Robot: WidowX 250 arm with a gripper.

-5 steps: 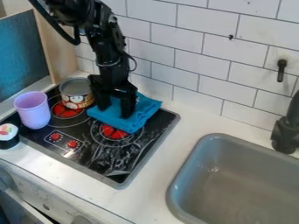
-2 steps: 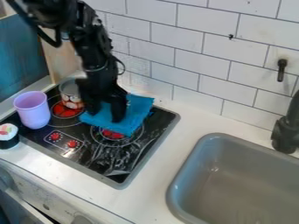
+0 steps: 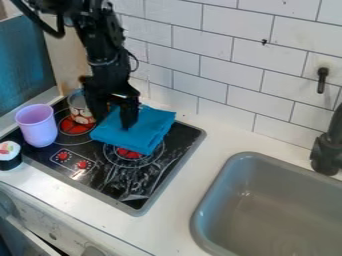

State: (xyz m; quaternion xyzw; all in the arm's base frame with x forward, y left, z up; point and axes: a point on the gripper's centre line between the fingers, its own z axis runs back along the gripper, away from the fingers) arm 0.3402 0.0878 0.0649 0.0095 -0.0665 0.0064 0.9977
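Observation:
The black gripper [image 3: 114, 118] hangs down over the left part of the folded blue cloth [image 3: 141, 131]. Its two fingers stand apart, one near the cloth's left edge by the can, the other on or just above the cloth. The cloth lies at the back of the black stovetop [image 3: 137, 180], partly over a red burner. Whether any fabric is pinched cannot be seen. Close to the left finger stands an open can [image 3: 80, 112], partly hidden by the gripper.
A purple cup [image 3: 39, 129] stands at the stove's left side, with a sushi-shaped toy [image 3: 9, 156] in front of it. The grey sink [image 3: 267, 210] and dark faucet [image 3: 327, 150] are at the right. A tiled wall [image 3: 220, 65] rises behind the counter.
The gripper has moved left, closer to the can. The cloth has shifted slightly left, and its right side lies differently.

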